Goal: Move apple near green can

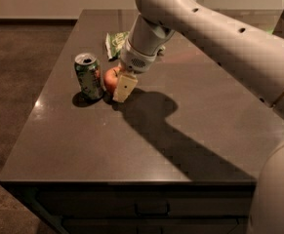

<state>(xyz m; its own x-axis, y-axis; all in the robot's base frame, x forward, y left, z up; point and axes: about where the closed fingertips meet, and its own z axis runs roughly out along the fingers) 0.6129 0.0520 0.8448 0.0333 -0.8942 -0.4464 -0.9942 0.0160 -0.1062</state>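
Observation:
The green can (89, 75) stands upright on the dark table (131, 145), left of centre, with its silver top open. The red-orange apple (111, 79) sits just right of the can, nearly touching it, half hidden by my gripper. My gripper (120, 87) reaches down from the big white arm and is opening beside the apple; one pale finger (125, 87) shows in front of the fruit, its tip at the table surface.
A flat green chip bag (116, 43) lies behind the can and apple, partly hidden by the arm. The arm's shadow falls across the table's middle. The table's left edge is close to the can, with brown floor beyond.

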